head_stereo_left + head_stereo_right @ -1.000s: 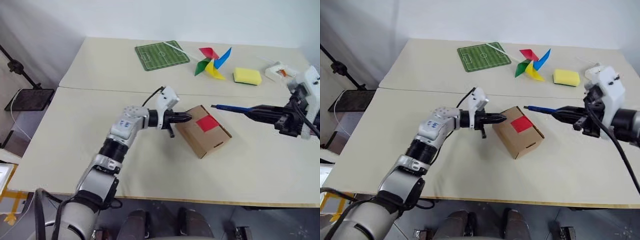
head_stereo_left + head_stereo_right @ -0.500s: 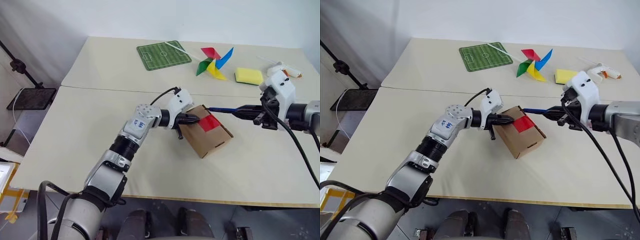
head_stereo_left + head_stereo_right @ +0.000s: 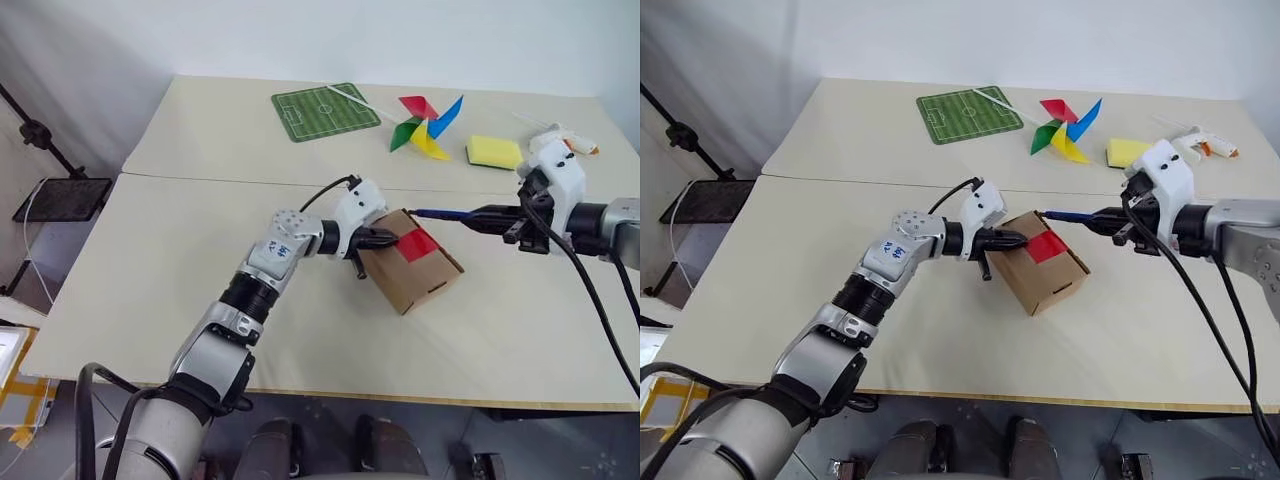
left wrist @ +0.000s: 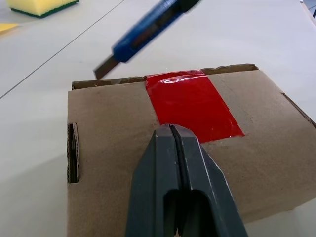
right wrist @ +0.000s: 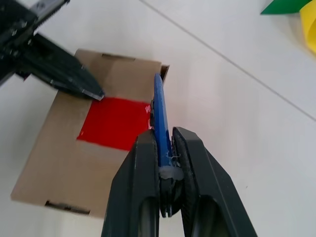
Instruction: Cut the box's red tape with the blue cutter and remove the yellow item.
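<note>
The left gripper [image 4: 173, 129], fingers pressed together and empty, pins the small brown cardboard box [image 3: 410, 262] beside its bright red tape patch [image 4: 192, 104]. The right gripper [image 5: 165, 148] clamps the slim blue cutter [image 5: 159, 113] — blade poised just off the tape's far edge. The cutting step is about to start — the blade likely needs lowering onto the tape.

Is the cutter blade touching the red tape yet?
Apart. The left wrist view shows the blue cutter with its blade short of the box edge, clear of the red tape.

You'll find blue lettering on the left arm's [image 3: 283, 238] grey housing, too small to read; nothing else carries text.
</note>
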Robot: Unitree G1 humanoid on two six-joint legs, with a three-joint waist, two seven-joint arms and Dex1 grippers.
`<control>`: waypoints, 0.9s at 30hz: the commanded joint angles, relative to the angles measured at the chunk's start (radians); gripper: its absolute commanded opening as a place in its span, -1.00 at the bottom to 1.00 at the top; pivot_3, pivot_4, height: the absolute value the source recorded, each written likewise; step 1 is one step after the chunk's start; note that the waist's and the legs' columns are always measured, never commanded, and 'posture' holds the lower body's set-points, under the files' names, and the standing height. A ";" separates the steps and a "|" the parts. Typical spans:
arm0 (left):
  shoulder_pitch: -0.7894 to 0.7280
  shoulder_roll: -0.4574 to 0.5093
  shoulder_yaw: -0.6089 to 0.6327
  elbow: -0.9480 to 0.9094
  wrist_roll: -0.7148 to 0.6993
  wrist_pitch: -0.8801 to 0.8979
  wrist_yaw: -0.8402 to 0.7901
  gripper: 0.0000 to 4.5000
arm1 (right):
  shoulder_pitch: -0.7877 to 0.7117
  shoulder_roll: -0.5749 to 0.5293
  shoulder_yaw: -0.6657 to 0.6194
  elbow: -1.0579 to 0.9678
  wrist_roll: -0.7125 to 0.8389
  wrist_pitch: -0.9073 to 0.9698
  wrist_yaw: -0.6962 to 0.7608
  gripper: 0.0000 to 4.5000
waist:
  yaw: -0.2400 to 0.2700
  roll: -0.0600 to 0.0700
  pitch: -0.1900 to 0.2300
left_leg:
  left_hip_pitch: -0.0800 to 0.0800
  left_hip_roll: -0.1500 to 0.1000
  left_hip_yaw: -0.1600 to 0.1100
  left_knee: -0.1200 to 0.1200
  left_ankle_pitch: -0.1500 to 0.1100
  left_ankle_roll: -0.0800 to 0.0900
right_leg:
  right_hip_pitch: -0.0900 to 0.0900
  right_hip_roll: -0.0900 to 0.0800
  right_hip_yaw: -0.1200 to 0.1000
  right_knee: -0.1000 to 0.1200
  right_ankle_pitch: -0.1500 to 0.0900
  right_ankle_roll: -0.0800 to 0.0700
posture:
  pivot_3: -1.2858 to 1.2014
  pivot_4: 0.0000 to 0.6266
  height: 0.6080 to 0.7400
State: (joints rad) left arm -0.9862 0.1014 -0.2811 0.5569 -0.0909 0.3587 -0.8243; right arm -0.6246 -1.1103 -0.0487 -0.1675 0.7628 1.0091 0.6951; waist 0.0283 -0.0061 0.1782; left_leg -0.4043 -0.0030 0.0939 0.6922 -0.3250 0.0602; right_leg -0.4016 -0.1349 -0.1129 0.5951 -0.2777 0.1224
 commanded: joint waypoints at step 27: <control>-0.021 -0.032 -0.100 0.173 0.139 -0.081 -0.019 -1.00 | -0.193 -0.056 0.144 0.071 -0.087 0.268 0.203 -0.93 | 0.001 0.001 -0.001 | 0.000 -0.001 -0.001 0.004 -0.001 0.000 | 0.001 -0.009 0.000 0.001 0.000 0.000 | 0.03 -0.52 1.00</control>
State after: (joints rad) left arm -1.0377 0.0791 -0.3219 0.6495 -0.0099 0.2733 -0.8400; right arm -0.7875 -1.1434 0.0642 -0.1049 0.6743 1.2276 0.8500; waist 0.0293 -0.0046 0.1773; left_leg -0.4041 -0.0046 0.0924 0.6956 -0.3260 0.0603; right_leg -0.4009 -0.1449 -0.1135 0.5948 -0.2775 0.1224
